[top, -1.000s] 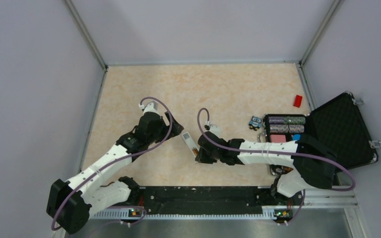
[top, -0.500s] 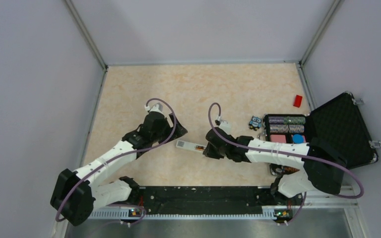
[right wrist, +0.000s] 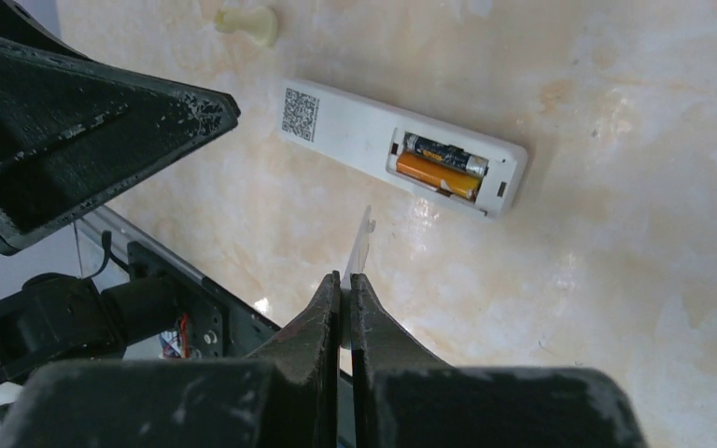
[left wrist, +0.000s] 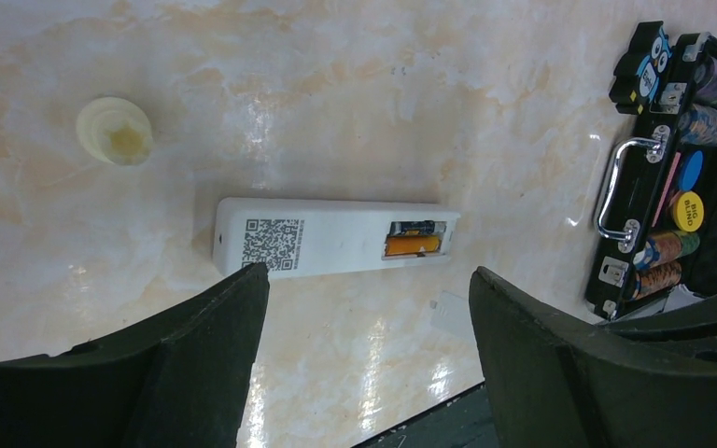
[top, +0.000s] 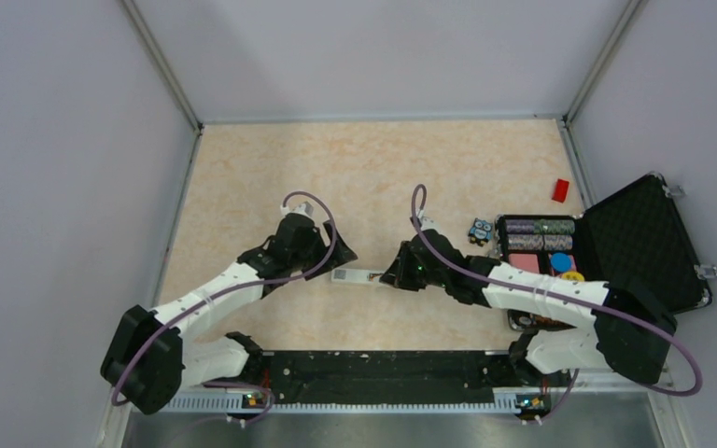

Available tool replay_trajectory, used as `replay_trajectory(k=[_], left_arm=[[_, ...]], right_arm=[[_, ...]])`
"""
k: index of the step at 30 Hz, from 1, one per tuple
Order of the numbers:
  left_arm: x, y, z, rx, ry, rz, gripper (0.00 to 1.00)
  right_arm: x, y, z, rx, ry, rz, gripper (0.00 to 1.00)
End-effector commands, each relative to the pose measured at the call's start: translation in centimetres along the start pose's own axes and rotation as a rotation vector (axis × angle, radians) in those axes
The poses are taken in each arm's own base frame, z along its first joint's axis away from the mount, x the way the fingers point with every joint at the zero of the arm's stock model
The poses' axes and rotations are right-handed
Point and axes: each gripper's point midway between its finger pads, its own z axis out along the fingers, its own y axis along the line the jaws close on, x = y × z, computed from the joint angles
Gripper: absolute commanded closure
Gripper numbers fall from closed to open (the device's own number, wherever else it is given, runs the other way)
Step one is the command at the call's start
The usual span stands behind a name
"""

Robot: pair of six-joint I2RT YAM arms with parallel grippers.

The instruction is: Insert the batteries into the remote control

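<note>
The white remote control [top: 355, 276] lies back up on the table between my grippers. It also shows in the left wrist view [left wrist: 331, 236] and the right wrist view [right wrist: 383, 149]. Two batteries [right wrist: 441, 163], one black and one copper-orange, sit side by side in its open recess [left wrist: 415, 241]. My right gripper [top: 390, 277] is shut on a thin white cover plate [right wrist: 362, 245], held on edge just beside the remote's recess end. My left gripper [top: 338, 254] is open and empty, its fingers [left wrist: 215, 345] just short of the remote's QR-code end.
A small cream lump [left wrist: 114, 131] lies past the remote's QR-code end. An open black case [top: 635, 247] with striped chip rolls [top: 540, 227] stands at the right. A small owl figure [top: 481, 231] and a red block [top: 560, 189] lie near it. A black rail [top: 373, 364] runs along the near edge.
The remote has turned from slanted to lying level left to right. My right gripper has moved up and right to its recess end, and my left gripper has shifted slightly right.
</note>
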Motion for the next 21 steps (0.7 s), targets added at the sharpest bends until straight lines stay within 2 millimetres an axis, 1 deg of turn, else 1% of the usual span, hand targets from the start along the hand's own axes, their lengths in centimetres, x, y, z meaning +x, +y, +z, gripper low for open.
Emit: replay_trajectory(k=[1,5,8,11,16,21], left_arm=[[-0.2,-1.1,0.4,0.052,0.006,-0.009,0.18],[0.1,-1.5,0.8,0.067,0.036,0.001,0.19],[0.4,-1.8,1.1,0.079,0.058,-0.004,0.19],[0.5,-1.6,1.4,0.066,0.069,-0.027,0.20],[0.8,-0.9,1.9,-0.013,0.092,-0.133,0.18],[0.7,-0.8,2.3,-0.046,0.088,-0.254,0.17]], right_arm=[[-1.6,2.0,0.1,-0.178,-0.038,0.001,1.00],[-2.1,2.3,0.6,-0.262,-0.066,0.044,1.00],[-2.3,2.0,1.0,-0.270,-0.097,0.041,1.00],[-2.5,1.8,1.3,-0.279,-0.117,0.032,1.00],[-2.5,0.8,2.0,-0.258,-0.120,0.046,1.00],[-2.7,-0.1,2.4,-0.256,-0.123,0.069,1.00]])
